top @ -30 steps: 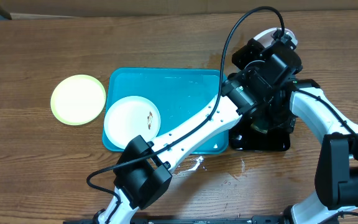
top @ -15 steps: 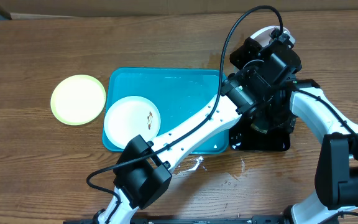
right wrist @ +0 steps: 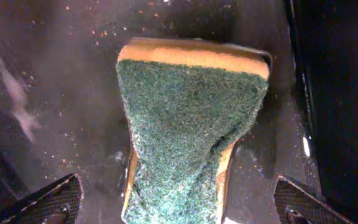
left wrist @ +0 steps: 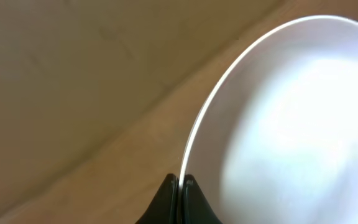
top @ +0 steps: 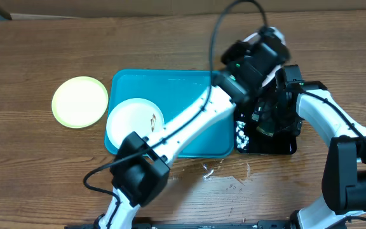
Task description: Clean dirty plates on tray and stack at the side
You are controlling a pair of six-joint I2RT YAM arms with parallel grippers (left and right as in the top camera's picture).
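Observation:
A white plate hangs tilted on edge in my left gripper, which is shut on its rim. From overhead that gripper is above the back right corner of the turquoise tray. A second white plate with small brown smears lies at the tray's front left. A plate with a yellow-green rim rests on the table left of the tray. My right gripper stands open over a green and yellow sponge, one finger on each side and neither touching it.
The sponge lies in a small black tray right of the turquoise tray, with pale specks at its left end. Wet streaks mark the wood in front of the trays. A cable arcs above the left wrist.
My left arm has moved slightly left with the held plate, off the black tray and toward the turquoise tray's back right corner. The right arm has not moved.

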